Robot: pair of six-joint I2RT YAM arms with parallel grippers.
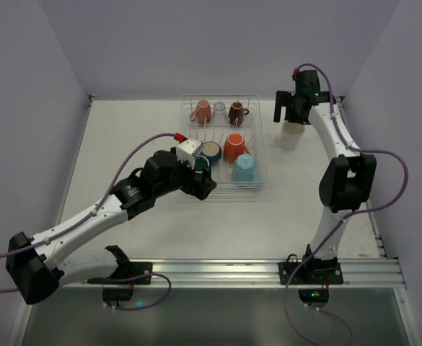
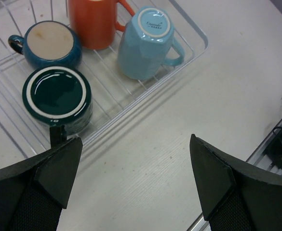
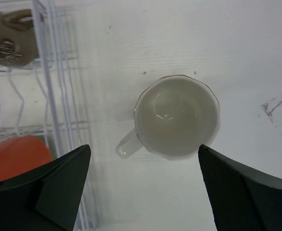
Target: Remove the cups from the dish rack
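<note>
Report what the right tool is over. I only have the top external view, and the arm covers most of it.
Observer: A cream-white cup stands mouth up and empty on the table, outside the dish rack.
Operator: Give me the right tool's state.
Observer: The right tool is open. The cup shows between its fingers, not gripped.
Operator: Now the left tool.
Observer: The left tool is open and empty over the dish rack's near edge, next to the dark green cup, which sits base up.
</note>
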